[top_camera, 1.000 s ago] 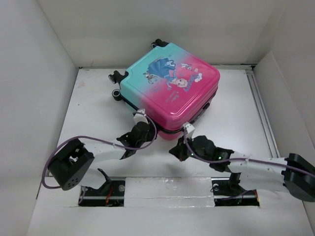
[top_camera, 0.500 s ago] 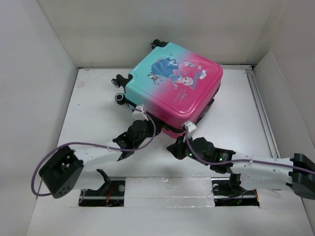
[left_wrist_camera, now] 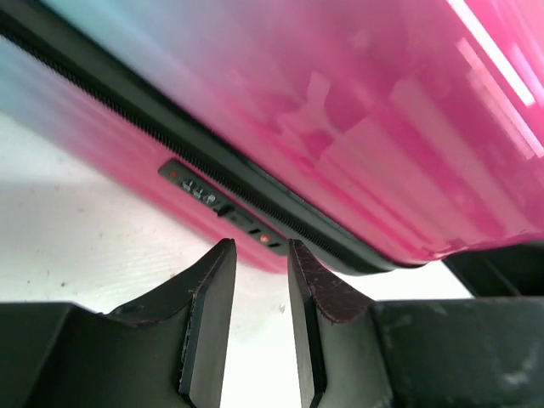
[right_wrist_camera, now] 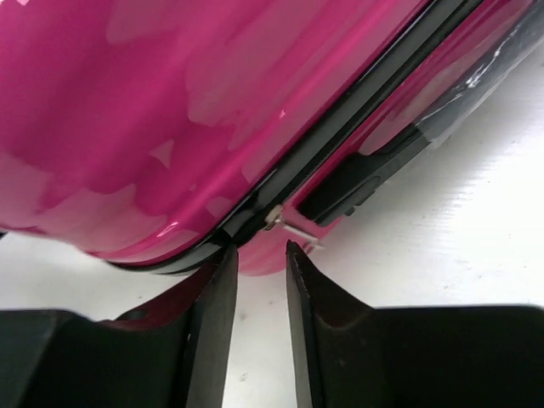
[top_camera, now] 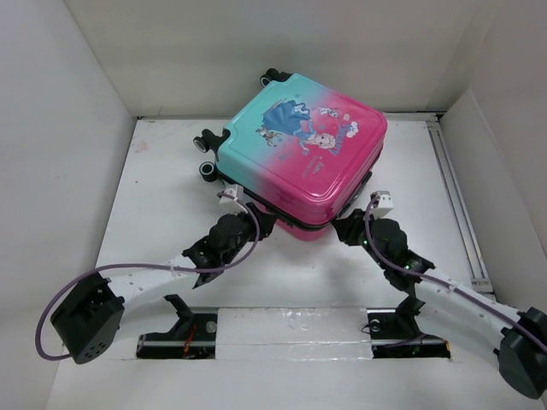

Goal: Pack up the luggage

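The luggage (top_camera: 299, 145) lies flat and closed at the back middle of the table, princess print up, turquoise at the left and pink at the right. My left gripper (top_camera: 261, 224) sits low at its front left side, jaws a little apart and empty, facing the black zipper seam and a small lock (left_wrist_camera: 223, 208). My right gripper (top_camera: 344, 229) sits at the front right corner, jaws a little apart and empty. In the right wrist view a silver zipper pull (right_wrist_camera: 293, 228) hangs just beyond my right fingertips. The pink shell (left_wrist_camera: 357, 127) fills the left wrist view.
Black wheels (top_camera: 205, 141) stick out at the luggage's back left. White walls enclose the table on three sides. A metal rail (top_camera: 453, 188) runs along the right edge. The arm bases and a taped strip (top_camera: 291, 329) lie at the near edge.
The luggage shifted slightly right a second ago and has since stayed still. My right gripper moved right from the front edge to the front right corner. My left gripper rose slightly.
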Motion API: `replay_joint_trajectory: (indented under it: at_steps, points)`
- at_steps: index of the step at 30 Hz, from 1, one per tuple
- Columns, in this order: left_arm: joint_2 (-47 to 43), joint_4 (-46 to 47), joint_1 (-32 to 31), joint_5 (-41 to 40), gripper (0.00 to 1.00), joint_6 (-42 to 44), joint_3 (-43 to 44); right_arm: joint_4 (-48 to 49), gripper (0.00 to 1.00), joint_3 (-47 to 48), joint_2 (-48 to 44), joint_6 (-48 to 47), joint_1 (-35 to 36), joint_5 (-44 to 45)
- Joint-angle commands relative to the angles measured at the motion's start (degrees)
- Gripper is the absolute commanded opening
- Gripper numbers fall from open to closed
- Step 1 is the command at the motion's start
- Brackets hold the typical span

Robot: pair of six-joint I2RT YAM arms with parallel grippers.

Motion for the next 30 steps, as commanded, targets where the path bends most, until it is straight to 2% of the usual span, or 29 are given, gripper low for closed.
replay_joint_trajectory:
  at_steps: [1,7,11,16,22,24,27,28,30]
  points:
    - [0.3,2.2,0.2,2.4,0.27,-0.3,-0.4,7.8,0.36,-0.7,1.9,-4.3,-4.2,-7.8]
    - [4.1,4.4,-0.5,6.0,0.27,-0.3,-0.4,12.6,0.39,-0.7,5.0,-7.9,-10.2,-17.6]
    - [6.1,5.8,-0.5,8.3,0.27,0.7,0.8,13.3,0.40,-0.2,7.3,-9.9,-11.8,-19.6]
    - [8.6,6.8,-0.5,10.9,0.27,1.3,2.5,17.6,0.40,-0.2,11.5,-10.9,-14.0,-28.7]
    - [10.4,7.4,-1.6,11.4,0.27,2.6,3.6,22.6,0.40,0.3,13.7,-11.4,-14.0,-29.3]
    - [11.0,7.4,-2.1,11.4,0.27,3.1,4.2,24.0,0.37,-0.2,14.4,-11.4,-14.0,-29.3]
    - [12.8,8.4,-2.7,11.4,0.27,3.1,5.4,26.3,0.19,-0.7,14.9,-10.7,-14.0,-29.8]
    - [13.8,9.2,-3.2,11.4,0.27,3.1,5.4,26.3,0.08,-0.7,14.9,-10.7,-14.0,-29.8]
    - [15.3,9.9,-3.2,11.4,0.27,3.1,6.7,27.5,0.00,-2.0,14.4,-9.5,-13.3,-29.8]
